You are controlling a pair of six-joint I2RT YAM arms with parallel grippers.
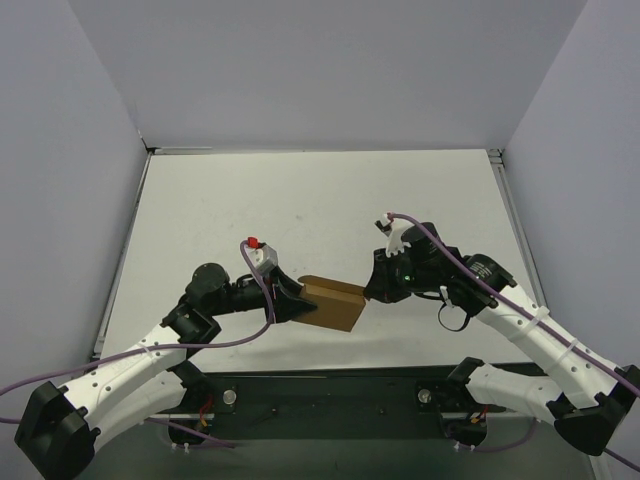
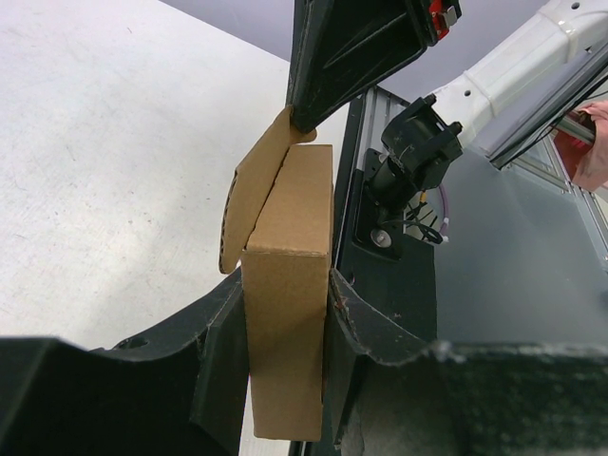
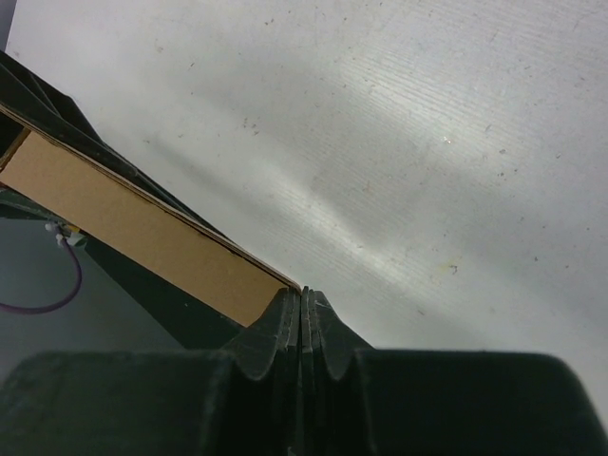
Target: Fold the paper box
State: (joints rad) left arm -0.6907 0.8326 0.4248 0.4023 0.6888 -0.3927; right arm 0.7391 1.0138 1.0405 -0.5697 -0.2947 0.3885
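Observation:
The paper box (image 1: 333, 302) is a brown cardboard block, folded up and held well above the table between the two arms. My left gripper (image 1: 291, 301) holds its left end; in the left wrist view the black fingers (image 2: 220, 342) clamp both narrow sides of the paper box (image 2: 285, 313). A curved end flap (image 2: 249, 204) stands open at the far end. My right gripper (image 1: 372, 285) is shut, its jaws closed on the flap's edge. Its tip (image 3: 304, 299) touches the corner of the paper box (image 3: 142, 228).
The white tabletop (image 1: 320, 200) stretches behind the arms, with grey walls on three sides. A black base plate (image 1: 330, 395) with the arm mounts runs along the near edge. The right arm's white link (image 2: 513, 57) and its cable are to the right of the box.

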